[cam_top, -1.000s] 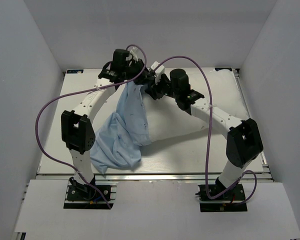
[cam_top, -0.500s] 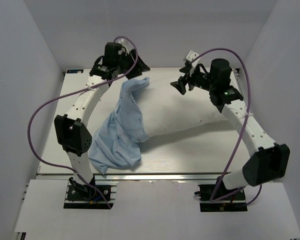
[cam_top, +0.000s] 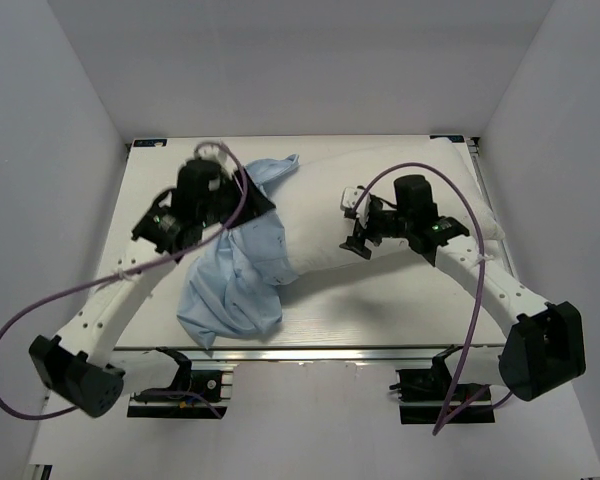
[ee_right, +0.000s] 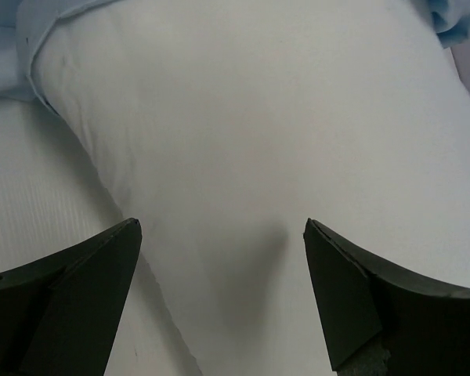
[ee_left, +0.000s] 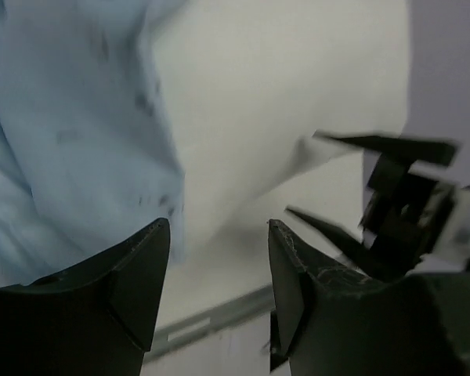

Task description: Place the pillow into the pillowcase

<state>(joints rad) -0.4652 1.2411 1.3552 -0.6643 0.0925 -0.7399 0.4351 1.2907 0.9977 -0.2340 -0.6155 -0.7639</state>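
Note:
The white pillow [cam_top: 400,215] lies across the table, its left end inside the light-blue pillowcase [cam_top: 242,262], which trails in wrinkles toward the near-left. My left gripper [cam_top: 263,203] hovers over the pillowcase's upper part, open and holding nothing. In the left wrist view the left gripper [ee_left: 218,223] frames bare table, with the pillowcase [ee_left: 78,141] at left and the pillow [ee_left: 282,94] beyond. My right gripper [cam_top: 352,228] hangs over the pillow's middle. In the right wrist view the right gripper [ee_right: 222,222] stands wide open above the pillow [ee_right: 251,133], with the pillowcase [ee_right: 31,31] hem at top left.
White walls close in the table [cam_top: 380,310] on the left, back and right. A metal rail [cam_top: 330,352] runs along the near edge. Purple cables loop from both arms. The right gripper's fingers [ee_left: 399,204] show at the right of the left wrist view.
Both grippers have opened and let go of the pillowcase, which has dropped onto the pillow's left end. Both arms drew back from the far edge toward the near side.

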